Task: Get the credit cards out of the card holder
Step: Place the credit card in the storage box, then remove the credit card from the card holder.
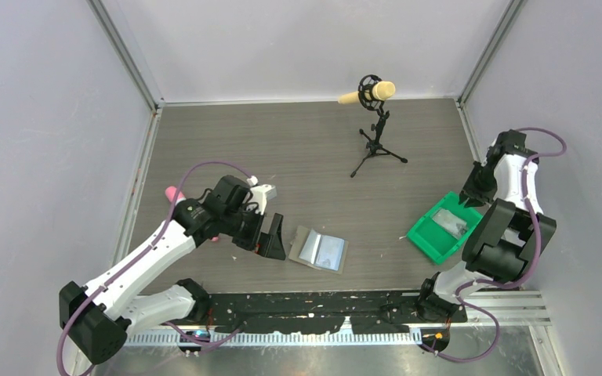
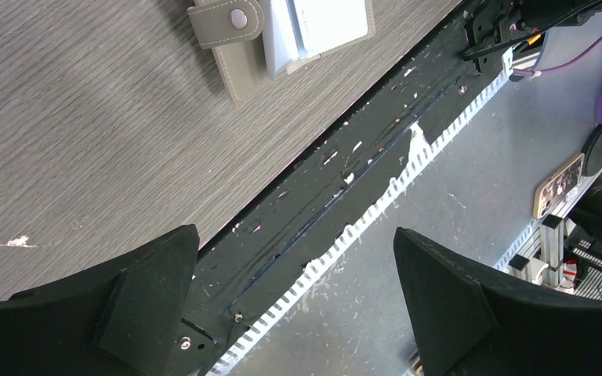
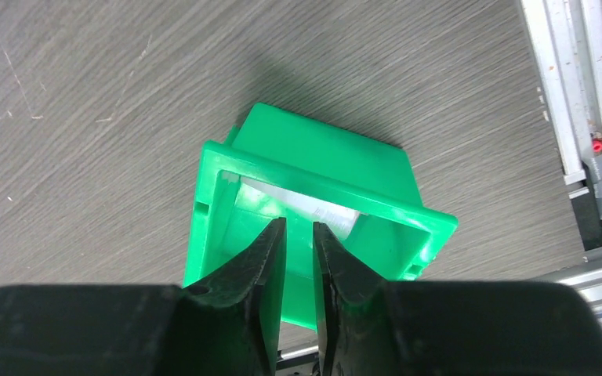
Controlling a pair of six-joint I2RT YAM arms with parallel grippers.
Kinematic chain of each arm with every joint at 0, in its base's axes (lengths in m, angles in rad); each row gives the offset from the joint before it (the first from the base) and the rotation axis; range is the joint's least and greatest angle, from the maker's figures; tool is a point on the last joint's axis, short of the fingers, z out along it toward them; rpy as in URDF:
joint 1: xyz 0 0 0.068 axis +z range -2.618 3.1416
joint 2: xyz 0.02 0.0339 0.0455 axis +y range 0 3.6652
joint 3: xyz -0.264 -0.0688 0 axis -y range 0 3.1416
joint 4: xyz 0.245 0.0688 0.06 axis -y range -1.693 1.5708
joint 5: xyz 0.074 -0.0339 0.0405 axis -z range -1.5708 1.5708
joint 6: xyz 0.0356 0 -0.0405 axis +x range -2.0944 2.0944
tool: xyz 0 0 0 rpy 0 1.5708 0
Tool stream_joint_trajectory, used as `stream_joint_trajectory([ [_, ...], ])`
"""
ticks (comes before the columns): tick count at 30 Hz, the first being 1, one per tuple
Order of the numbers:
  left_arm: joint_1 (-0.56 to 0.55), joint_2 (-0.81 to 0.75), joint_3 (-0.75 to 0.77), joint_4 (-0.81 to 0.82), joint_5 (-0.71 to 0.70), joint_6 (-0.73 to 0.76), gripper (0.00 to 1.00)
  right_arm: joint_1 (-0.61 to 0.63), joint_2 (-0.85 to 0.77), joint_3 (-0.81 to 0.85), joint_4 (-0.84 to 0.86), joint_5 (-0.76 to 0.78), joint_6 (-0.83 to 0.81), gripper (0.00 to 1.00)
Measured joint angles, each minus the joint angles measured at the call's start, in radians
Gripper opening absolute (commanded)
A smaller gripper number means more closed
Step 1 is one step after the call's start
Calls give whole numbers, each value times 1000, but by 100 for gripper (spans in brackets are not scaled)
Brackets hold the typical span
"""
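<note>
In the top view, the left gripper [image 1: 273, 239] is seen wide open and empty, at 9 o'clock of the unfolded card holder [image 1: 319, 250]. Pale credit cards [image 1: 448, 223] are seen in the green bin [image 1: 429, 242] at 3 o'clock. In the left wrist view, the holder is found at 12 o'clock. In the right wrist view, the right gripper [image 3: 298, 227] is seen narrowly parted and empty over the binned cards. Part of the removal is judged done, but whether any cards are left in the pockets cannot be told.

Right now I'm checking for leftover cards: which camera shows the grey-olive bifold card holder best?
Top external: the grey-olive bifold card holder lies open and whole on the table. Left wrist catches only its cropped corner with the snap tab; right wrist misses it, facing the green plastic bin.
</note>
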Motion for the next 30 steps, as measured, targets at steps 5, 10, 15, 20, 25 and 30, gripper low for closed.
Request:
stream_joint_trajectory([
  [5, 0, -18, 0, -2, -9, -6, 100, 0, 0, 59, -32, 28, 23, 28],
  [10, 0, -39, 0, -3, -25, -24, 100, 0, -2, 96, -66, 58, 50, 29],
  [15, 0, -48, 0, -2, -28, -43, 100, 31, -55, 105, -88, 67, 88, 28],
  [20, 0, -48, 0, 1, -27, -66, 100, 162, -183, 105, -90, 76, 142, 29],
  [25, 0, -60, -5, 35, -6, -90, 98, 386, -331, 32, -37, 76, 233, 29],
  [30, 0, -67, -5, 80, 7, -119, 92, 642, -434, -124, 55, 77, 363, 30],
])
